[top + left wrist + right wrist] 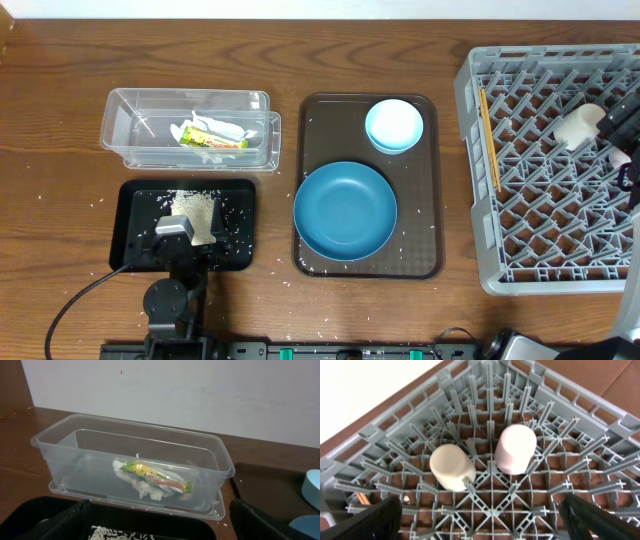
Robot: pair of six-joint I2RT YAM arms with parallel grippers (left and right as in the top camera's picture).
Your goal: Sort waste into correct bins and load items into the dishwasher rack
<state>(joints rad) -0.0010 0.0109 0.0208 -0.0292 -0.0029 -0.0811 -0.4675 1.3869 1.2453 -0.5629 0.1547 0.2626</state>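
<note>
The rice (195, 208) lies in a pile on the black tray (135, 235), with stray grains around it. My left gripper (182, 232) hovers over this tray, open and empty (157, 527). The crumpled tissue with its yellow-green wrapper (212, 135) lies in the clear container (130, 128), also in the left wrist view (152, 480). The dark-blue bowl (345, 210) and light-blue bowl (394, 125) sit on the brown tray. In the rack (540, 230) lie the chopsticks (489, 140), white cup (451, 467) and pink cup (516, 449). My right gripper (485, 520) is open above the rack floor.
The dark brown serving tray (425, 200) lies between the bins and the rack. Loose rice grains are scattered on the wooden table (60, 180) around the black tray. A black cable runs from the left arm base at the front edge.
</note>
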